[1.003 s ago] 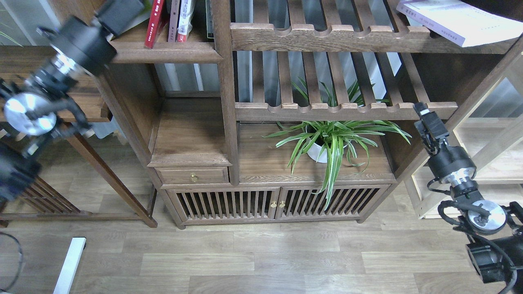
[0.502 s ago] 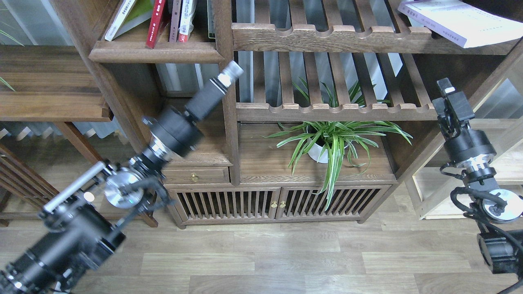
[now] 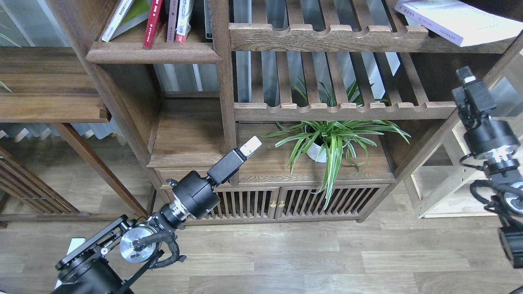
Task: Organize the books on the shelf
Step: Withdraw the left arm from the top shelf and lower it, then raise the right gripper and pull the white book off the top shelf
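Head view: everything below is taken from this single downward-looking frame.
Bookcase: a walnut-coloured unit is seen filling the upper and middle frame, with slatted shelves on scalloped front rails at centre and right, and a drawer and slatted doors at the bottom.
Floor: wood-look planks are spread across the lower frame.
Shelf: a dark solid board with a rounded moulded front edge is set in the upper left of the frame.
Left arm: it is brought in from the lower left corner and angled up and to the right.
Right arm: it is seen along the right edge, reaching upward.
Pale white-lavender book: it is laid flat and slightly skewed on the top slatted shelf, upper right corner, well apart from the other books.
Plant: a green-and-white striped plant in a white pot is placed on the cabinet top, centre frame.
Yellow-white book: it is leaned on the shelf at its left end.
Red book: it is stood nearly upright just right of the yellow-white book, beside further spines.
Left end effector: held in front of the cabinet's centre post; whether its fingers are apart cannot be told.
Right end effector: held by the right end of the lower slatted rail; its finger spacing cannot be told.
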Robot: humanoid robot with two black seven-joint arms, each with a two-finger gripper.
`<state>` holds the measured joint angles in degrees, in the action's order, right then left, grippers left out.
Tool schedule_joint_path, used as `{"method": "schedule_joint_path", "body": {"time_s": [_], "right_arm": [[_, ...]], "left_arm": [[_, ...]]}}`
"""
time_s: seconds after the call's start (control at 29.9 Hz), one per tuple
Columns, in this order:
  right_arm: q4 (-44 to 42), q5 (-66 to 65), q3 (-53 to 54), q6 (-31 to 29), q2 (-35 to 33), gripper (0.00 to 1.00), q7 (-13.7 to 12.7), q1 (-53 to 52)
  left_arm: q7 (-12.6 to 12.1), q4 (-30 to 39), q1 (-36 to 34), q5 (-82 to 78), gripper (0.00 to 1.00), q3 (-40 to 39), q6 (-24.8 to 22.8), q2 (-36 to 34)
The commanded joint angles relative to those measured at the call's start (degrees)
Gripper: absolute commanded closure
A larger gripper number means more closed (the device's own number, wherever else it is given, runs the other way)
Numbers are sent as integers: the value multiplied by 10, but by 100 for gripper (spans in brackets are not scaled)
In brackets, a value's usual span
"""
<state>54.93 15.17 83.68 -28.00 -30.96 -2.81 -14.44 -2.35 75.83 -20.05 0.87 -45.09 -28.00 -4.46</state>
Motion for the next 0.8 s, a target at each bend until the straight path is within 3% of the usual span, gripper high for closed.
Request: {"method": "schedule_joint_path", "body": {"time_s": [0.0, 0.33, 0.77], "right_arm": [[-5, 1, 0, 0, -10, 5, 2, -11], [-20, 1, 3, 0, -30, 5, -2, -73], [-42, -1, -5, 0, -40, 5, -4, -94]], "left_arm": [[0, -4, 14, -1, 1, -1, 0, -1], [-1, -10, 58, -2, 1, 0, 0, -15], [-7, -10, 55, -2, 1, -5, 0, -35]]}}
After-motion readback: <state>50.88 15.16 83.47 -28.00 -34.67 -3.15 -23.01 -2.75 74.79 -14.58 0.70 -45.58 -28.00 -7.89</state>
